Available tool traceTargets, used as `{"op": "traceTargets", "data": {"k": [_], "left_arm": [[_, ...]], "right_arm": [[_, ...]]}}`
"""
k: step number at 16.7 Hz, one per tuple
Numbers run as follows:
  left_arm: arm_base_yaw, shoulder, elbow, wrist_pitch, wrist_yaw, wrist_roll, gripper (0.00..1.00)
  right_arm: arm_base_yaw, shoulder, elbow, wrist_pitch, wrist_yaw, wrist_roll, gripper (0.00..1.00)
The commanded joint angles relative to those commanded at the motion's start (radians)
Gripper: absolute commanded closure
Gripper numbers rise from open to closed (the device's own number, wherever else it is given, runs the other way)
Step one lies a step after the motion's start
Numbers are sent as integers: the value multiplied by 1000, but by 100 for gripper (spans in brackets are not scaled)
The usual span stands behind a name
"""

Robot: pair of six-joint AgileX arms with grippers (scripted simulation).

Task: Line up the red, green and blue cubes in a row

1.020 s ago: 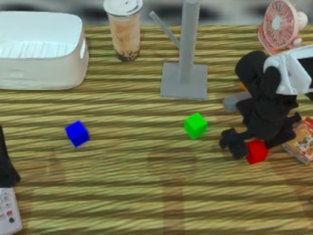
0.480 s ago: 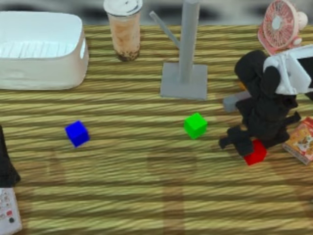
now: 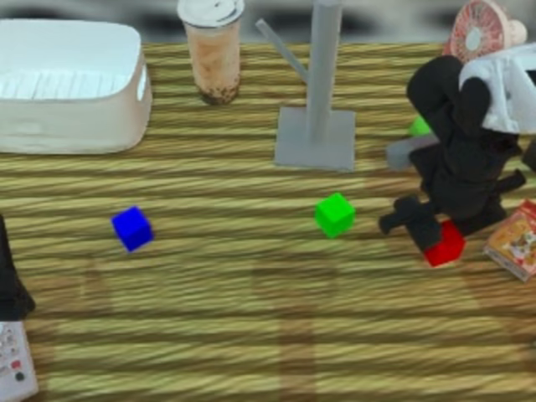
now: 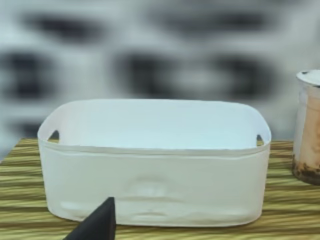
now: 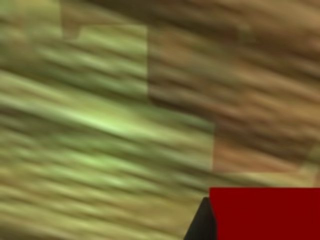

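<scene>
Surface: striped straw-coloured table [image 3: 251,335], background beyond its far edge blurred.

Item, red cube [image 3: 445,244]: at the table's right side, held between the narrowed fingers of the right gripper [image 3: 429,237]. The right wrist view showed the cube's red face [image 5: 265,212] close under the camera, one dark fingertip against its edge. Over the preceding second the cube had shifted slightly up and to the right with the arm; judged lifted clear of the table, so the carry toward the row had begun.

Item, green cube [image 3: 335,214]: near the middle of the table, unmoved.

Item, blue cube [image 3: 132,228]: well to the left, unmoved. The three cubes lay apart and not yet in line.

Item, left gripper [image 3: 10,289]: parked at the table's left edge; whether its fingers were open could not be told. Its wrist camera faced the white tub [image 4: 150,165].

Other contents: white tub [image 3: 71,84] at far left; drink cup [image 3: 211,50]; grey stand [image 3: 316,126]; pink fan [image 3: 479,29]; printed box [image 3: 515,239] just beside the right arm; a light-green block [image 3: 419,126], newly uncovered behind that arm.
</scene>
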Motion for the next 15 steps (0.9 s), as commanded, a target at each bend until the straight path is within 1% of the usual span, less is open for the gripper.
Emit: {"op": "traceTargets", "data": {"k": [3,9,12,15], "left_arm": [[0,0,0,0,0,0,0],[0,0,0,0,0,0,0],[0,0,0,0,0,0,0],[0,0,0,0,0,0,0]], "right_arm": [[5,-45,45,-87,0,-4,100],[12,-39,62,-101,0,11,100],[82,20,155,-145,4,111,100],[193,105,300,-213,11,296,100]]}}
